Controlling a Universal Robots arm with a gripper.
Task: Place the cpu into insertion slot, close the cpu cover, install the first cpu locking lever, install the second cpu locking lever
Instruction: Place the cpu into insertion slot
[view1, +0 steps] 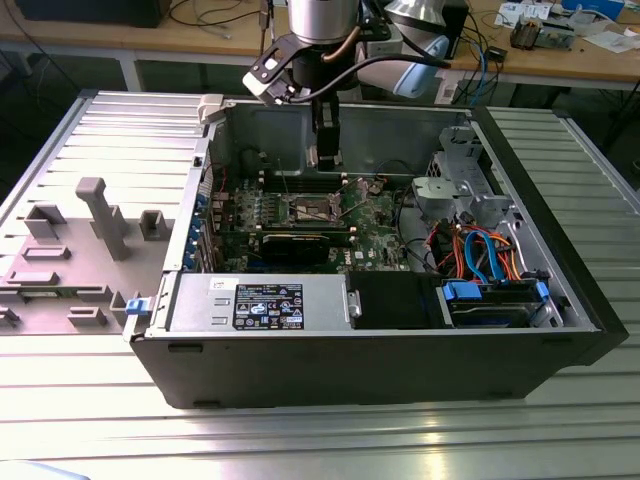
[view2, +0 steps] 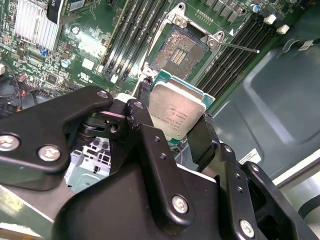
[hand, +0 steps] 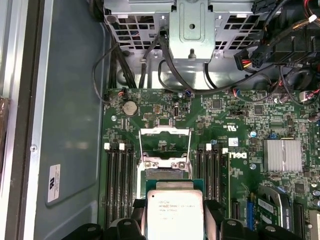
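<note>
**While I pinch the cpu over the socket**

Because my fingers (view2: 202, 140) press on two opposite edges of the cpu (view2: 177, 107), those edges are hidden, and in the first wrist view its near side is cut off. My gripper (hand: 175, 220) hangs with it above the board (hand: 240, 125), clear of the socket (view2: 176, 52). Grey print crosses the cpu's metal face, but I cannot make it out. Just beyond, the socket lies bare, its near rim covered by the cpu in the first wrist view. Past it the cover (hand: 165, 131) stands raised, and a thin lever (view2: 240, 48) juts sideways. Farther off, a white label (hand: 54, 182) sits on the case (view1: 300, 375) wall, its writing too small to read.
</note>
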